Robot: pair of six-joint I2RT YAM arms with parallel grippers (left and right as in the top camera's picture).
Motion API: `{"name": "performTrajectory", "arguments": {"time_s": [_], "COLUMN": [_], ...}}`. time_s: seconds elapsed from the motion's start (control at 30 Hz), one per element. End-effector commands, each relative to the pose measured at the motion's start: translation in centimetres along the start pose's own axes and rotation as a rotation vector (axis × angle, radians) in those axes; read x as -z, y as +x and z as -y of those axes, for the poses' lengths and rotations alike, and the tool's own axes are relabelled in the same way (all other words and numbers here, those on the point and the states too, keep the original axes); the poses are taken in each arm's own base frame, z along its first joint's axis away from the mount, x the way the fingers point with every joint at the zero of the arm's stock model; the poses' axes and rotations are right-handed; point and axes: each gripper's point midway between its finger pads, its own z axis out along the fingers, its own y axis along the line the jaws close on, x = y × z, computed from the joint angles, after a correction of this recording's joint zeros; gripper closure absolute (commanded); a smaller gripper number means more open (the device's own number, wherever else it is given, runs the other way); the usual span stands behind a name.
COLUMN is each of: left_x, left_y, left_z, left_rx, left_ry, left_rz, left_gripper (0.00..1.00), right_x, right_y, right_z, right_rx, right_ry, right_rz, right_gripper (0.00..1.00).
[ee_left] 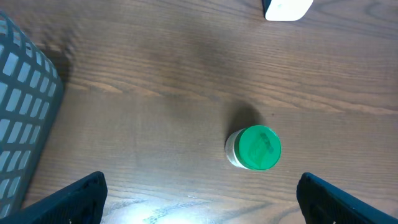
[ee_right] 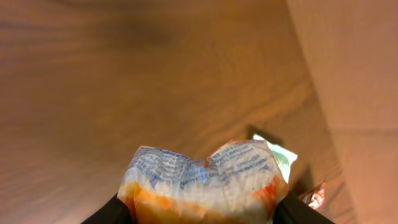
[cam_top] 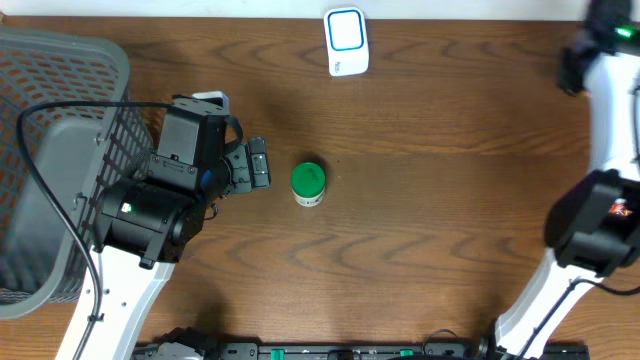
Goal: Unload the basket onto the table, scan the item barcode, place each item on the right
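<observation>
Table (cam_top: 420, 130), brown wood grain. Basket (cam_top: 60, 60), grey mesh, at the nine o'clock edge. Left gripper (cam_top: 258, 164), jaws spread wide and empty, at nine o'clock of the jar (cam_top: 308, 184) and not touching it. Right gripper (ee_right: 202, 214), jaws clamped on a crumpled packet (ee_right: 205, 180), orange and white with blue print, held clear of the table. Scanner (cam_top: 346, 40), white with a blue ring, at the twelve o'clock edge. Jar, green lid, upright, near the table's centre.

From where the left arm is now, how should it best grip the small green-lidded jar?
Probably take the small white jar with the green round lid by its round sides, just under the lid, left fingers descending from above: it stands upright, nothing beside it.
</observation>
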Motion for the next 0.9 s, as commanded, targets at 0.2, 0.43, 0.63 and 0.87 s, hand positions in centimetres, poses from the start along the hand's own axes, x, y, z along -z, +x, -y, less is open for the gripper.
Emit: {"name": "performTrajectory", "arguments": {"time_s": [0.2, 0.43, 0.63, 0.87], "left_x": [0.0, 0.0, 0.0, 0.0], "left_y": [-0.3, -0.3, -0.3, -0.3], "left_z": [-0.3, -0.3, -0.3, -0.3], "left_rx": [-0.005, -0.005, -0.005, -0.005], "left_ry": [-0.014, -0.014, -0.014, -0.014], "left_rz": [0.007, 0.007, 0.007, 0.007], "left_gripper": [0.02, 0.02, 0.02, 0.02], "right_x": [-12.4, -15.1, -9.4, 7.5], "right_y": [8.9, 10.7, 3.5, -6.1], "right_z": [4.2, 3.2, 6.7, 4.0], "right_rx": [-0.246, -0.351, -0.43, -0.488], "right_ry": [-0.164, -0.291, -0.286, -0.719], "right_rz": [-0.295, -0.346, -0.129, 0.214], "right_gripper": [0.56, 0.16, 0.01, 0.01]}}
